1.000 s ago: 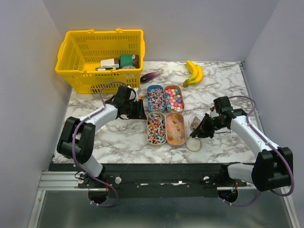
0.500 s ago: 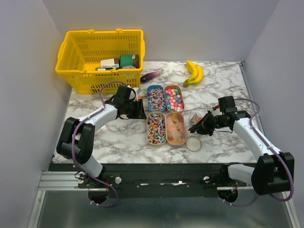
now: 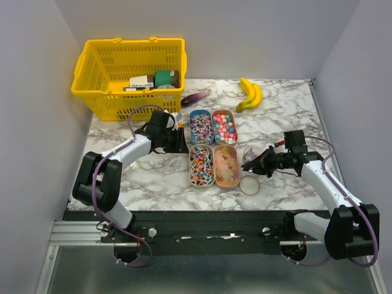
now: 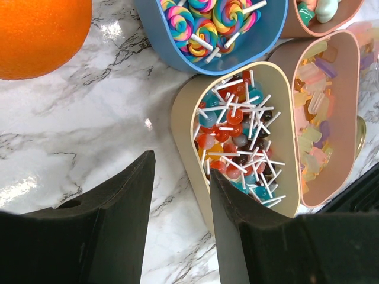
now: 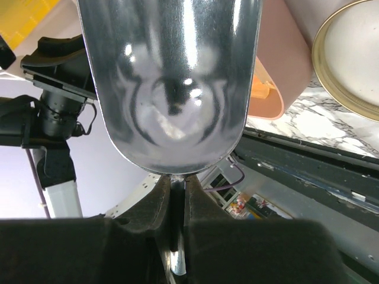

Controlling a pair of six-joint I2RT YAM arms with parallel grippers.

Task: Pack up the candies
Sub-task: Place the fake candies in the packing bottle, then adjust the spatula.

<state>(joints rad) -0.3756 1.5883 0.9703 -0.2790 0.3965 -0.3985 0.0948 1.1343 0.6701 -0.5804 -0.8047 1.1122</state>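
Note:
The candies lie in four oval trays: swirl lollipops in a blue tray (image 3: 201, 127), pastel sweets in a brown tray (image 3: 224, 127), white-stick lollipops in a cream tray (image 3: 201, 165) (image 4: 246, 142), and jelly pieces in a pink tray (image 3: 226, 165) (image 4: 331, 118). My right gripper (image 3: 267, 162) (image 5: 177, 186) is shut on the handle of a metal scoop (image 5: 172, 77). It holds the scoop just right of the pink tray, beside a clear jar (image 3: 250, 153). My left gripper (image 3: 179, 142) (image 4: 180, 171) is open and empty, low over the marble at the cream tray's left wall.
A round jar lid (image 3: 249, 185) (image 5: 355, 59) lies in front of the jar. An orange (image 4: 41, 29) sits by the blue tray. A yellow basket (image 3: 128, 76) with groceries stands at the back left, with bananas (image 3: 250, 94) and a purple vegetable (image 3: 196, 97) behind the trays.
My right arm has turned its gripper. It has swung the scoop left toward the pink tray, and its wrist has moved down and right. The left arm has not moved.

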